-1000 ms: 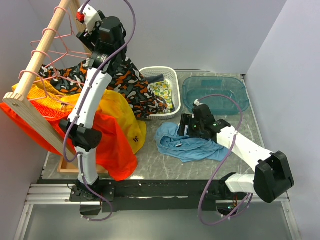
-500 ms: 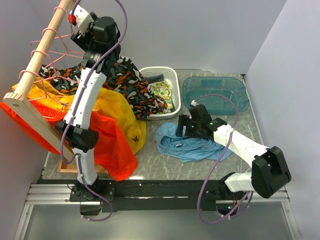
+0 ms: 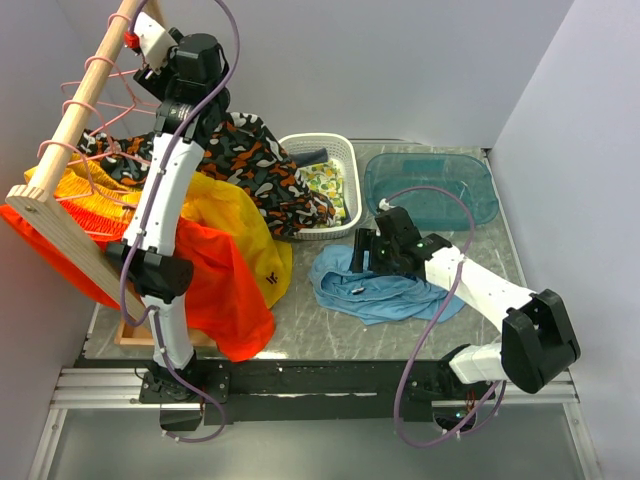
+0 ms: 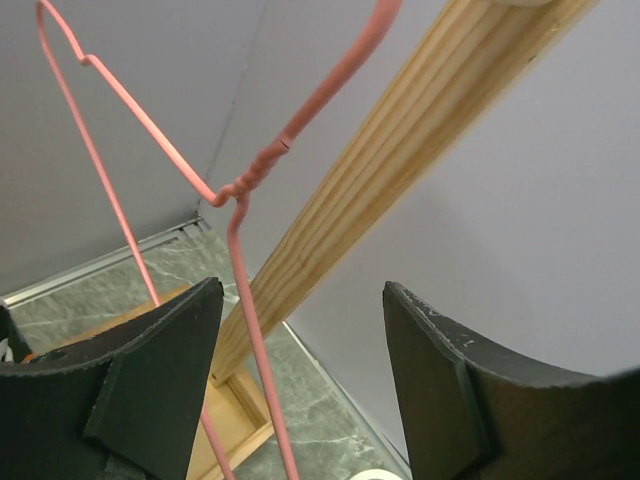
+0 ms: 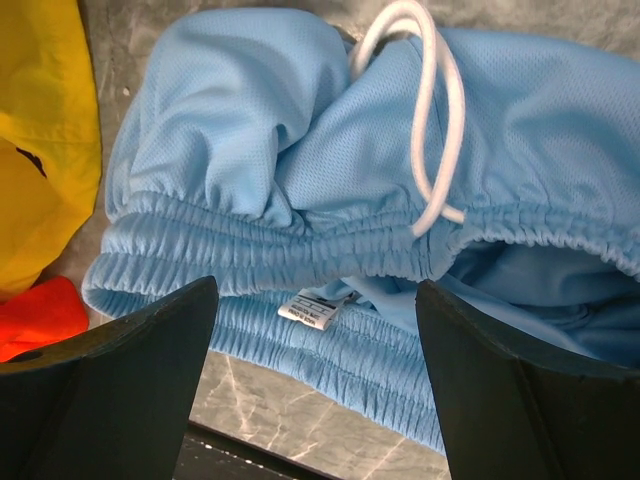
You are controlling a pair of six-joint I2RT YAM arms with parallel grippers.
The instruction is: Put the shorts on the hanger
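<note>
Fingers (image 4: pixel 160 375) of the left gripper (image 4: pixel 300 385) are standing spread apart, clasping nothing. In the left wrist view the hanger (image 4: pixel 236 190) is running down through the gap between them, nearer the left-hand finger, its twisted neck sitting just above them in the upper middle of the frame. Its hook is curving over the wooden rail (image 4: pixel 400 150), which is slanting across the upper right.

In the top view the left arm is stretching almost straight up from its base at the lower left to the upper left corner, its wrist bending toward the top end of the rail. Below it, yellow shorts (image 3: pixel 240 220) and an orange garment (image 3: pixel 235 300) are draping down.

Right of centre, the shorts (image 3: pixel 380 290) are lying crumpled on the table (image 3: pixel 330 335). The right arm is folding low from the lower right, elbow out, its wrist pointing left. The right gripper (image 5: pixel 315 345) is hanging parted and unloaded just above the elastic waistband, the white drawstring (image 5: pixel 430 110) looping at the upper middle of the right wrist view.
</note>
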